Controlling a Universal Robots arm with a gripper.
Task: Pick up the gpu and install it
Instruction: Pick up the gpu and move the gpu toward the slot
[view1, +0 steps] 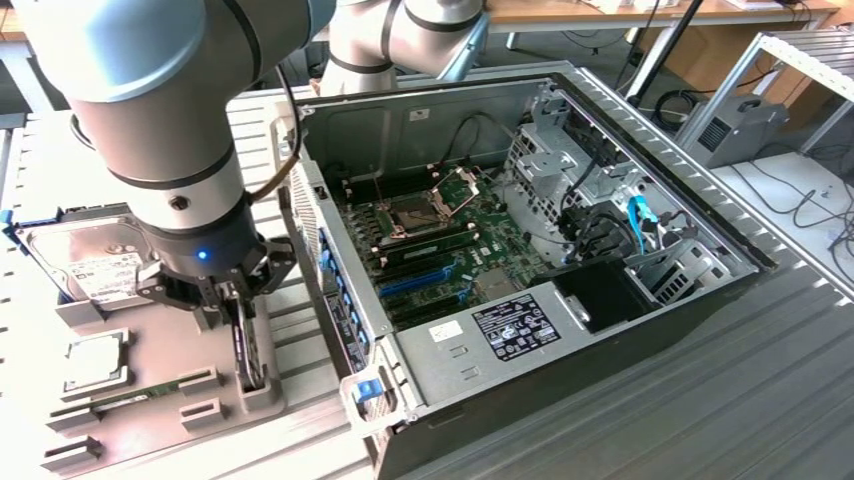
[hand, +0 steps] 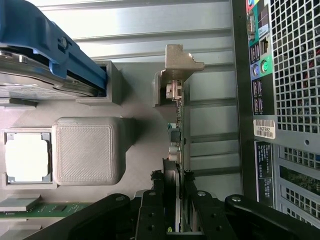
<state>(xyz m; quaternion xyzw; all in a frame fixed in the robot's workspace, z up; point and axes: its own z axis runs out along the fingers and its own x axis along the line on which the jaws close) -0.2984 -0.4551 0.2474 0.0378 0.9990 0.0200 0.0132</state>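
- Gripper is down over the grey holder, its jaws about half closed onto the gpu, with a black finger pressed to each face
- the gpu stands on its edge in a slot along the holder's edge nearest the computer case, and it is seated in that slot
- from the wrist view, the card runs as a thin green strip away from the fingers to its silver end bracket, which rests against a grey post of the holder; the dark fan side sits between the jaws
- the wrist view also gives the case's rear panel, with perforated metal, coloured ports and a white barcode sticker
- from the exterior view, the case lies open on its side, with the motherboard, a labelled power supply and blue cables inside
- on the holder, a silver hard drive in a blue carrier sits at the far corner, a square processor lies mid-holder, and a narrow green memory stick lies near the front edge
- holder and case rest side by side on a ribbed metal table
- behind it are a wooden desk with hanging cables and a grey box on a rack
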